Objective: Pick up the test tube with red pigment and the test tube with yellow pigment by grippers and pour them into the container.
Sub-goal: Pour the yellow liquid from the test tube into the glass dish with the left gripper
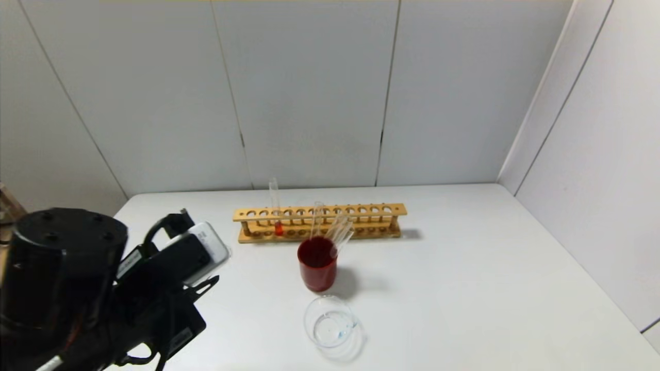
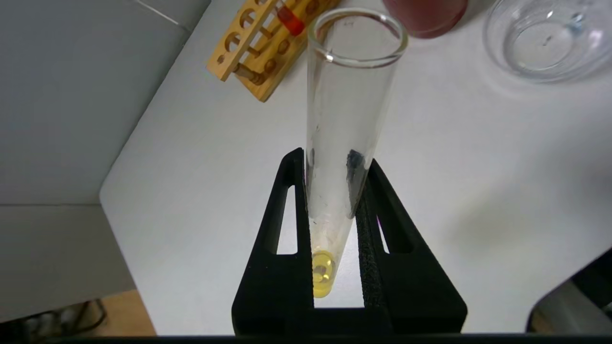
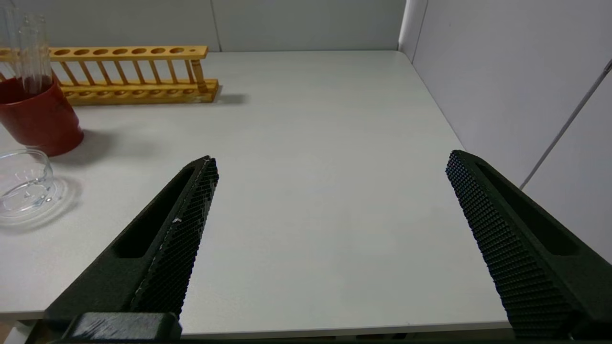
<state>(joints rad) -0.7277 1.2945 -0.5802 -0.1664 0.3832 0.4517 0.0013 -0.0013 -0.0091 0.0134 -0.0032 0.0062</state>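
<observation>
Your desk (image 1: 464, 268) has the container (image 1: 330, 324) at lower centre of the head view, left end effector (image 2: 334, 191) clenched on the test tube with yellow pigment (image 2: 342, 143) at lower left, right end effector (image 3: 330, 191) spread empty, so next you'd probably carry and tip it.

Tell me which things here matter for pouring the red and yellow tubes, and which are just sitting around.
For the job:
- yellow tube, held in the left gripper
- red tube, standing in the rack
- glass cup
- right gripper, open and holding nothing

Just lying about:
- red beaker with clear tubes in it
</observation>
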